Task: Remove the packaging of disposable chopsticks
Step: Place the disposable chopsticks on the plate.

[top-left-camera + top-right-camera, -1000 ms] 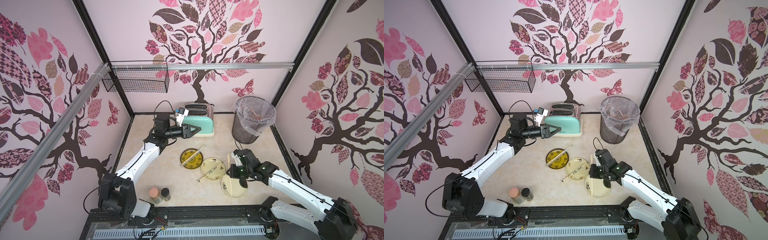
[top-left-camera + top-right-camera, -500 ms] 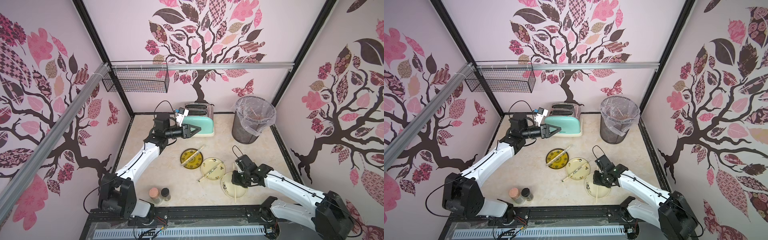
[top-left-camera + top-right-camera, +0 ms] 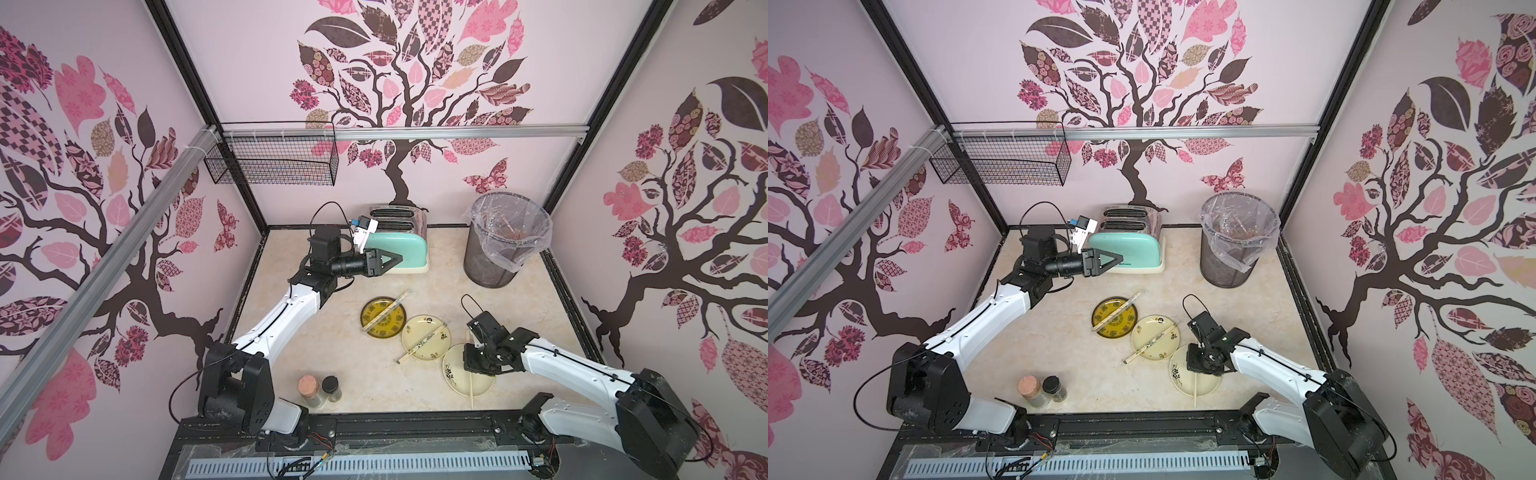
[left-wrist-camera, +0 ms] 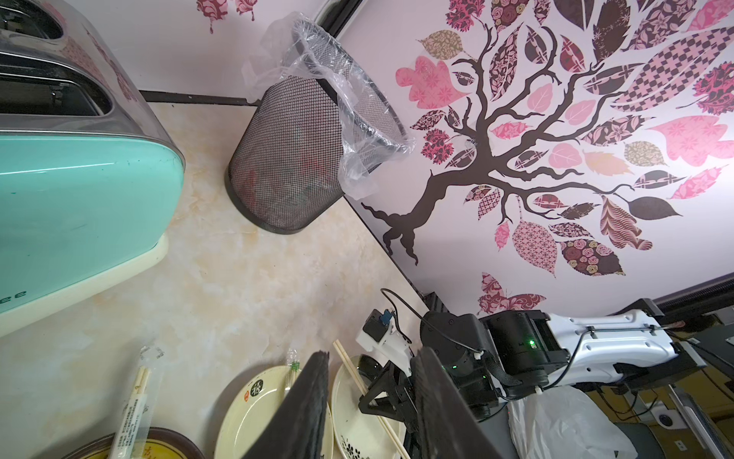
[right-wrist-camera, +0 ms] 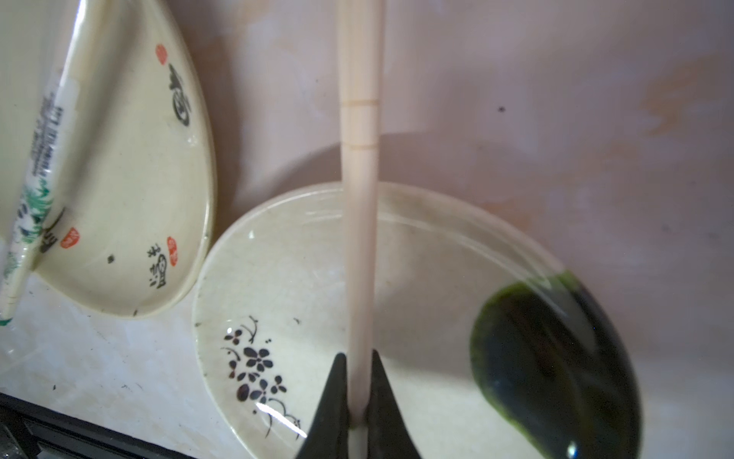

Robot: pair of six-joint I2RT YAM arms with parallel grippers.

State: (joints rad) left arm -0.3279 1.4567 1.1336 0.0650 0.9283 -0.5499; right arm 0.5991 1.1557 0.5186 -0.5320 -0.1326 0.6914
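My right gripper [image 3: 473, 368] [image 5: 359, 357] is shut on a bare pair of disposable chopsticks [image 5: 359, 198], low over a cream flower-print plate [image 3: 455, 376] [image 5: 286, 278]. The sticks' free end [image 3: 471, 390] [image 3: 1194, 390] pokes past the plate's front rim. Two more pairs still lie in their clear packaging. One [image 3: 386, 309] [image 4: 133, 405] rests across a yellow plate [image 3: 376, 328], the other [image 3: 424, 341] [image 5: 35, 171] across a middle cream plate [image 3: 436, 349]. My left gripper [image 3: 399, 259] [image 4: 373, 353] hangs open and empty in front of the toaster, well away from the plates.
A mint toaster [image 3: 399, 247] [image 4: 79, 198] stands at the back. A mesh bin with a clear liner [image 3: 498, 249] [image 4: 294, 159] is at the back right. Two small jars [image 3: 320, 388] stand near the front left edge. A wire basket [image 3: 274, 160] hangs on the back left wall.
My right gripper has come toward the table's front edge and lower with the bare chopsticks, which now lie across the flower-print plate. The left arm has not moved.
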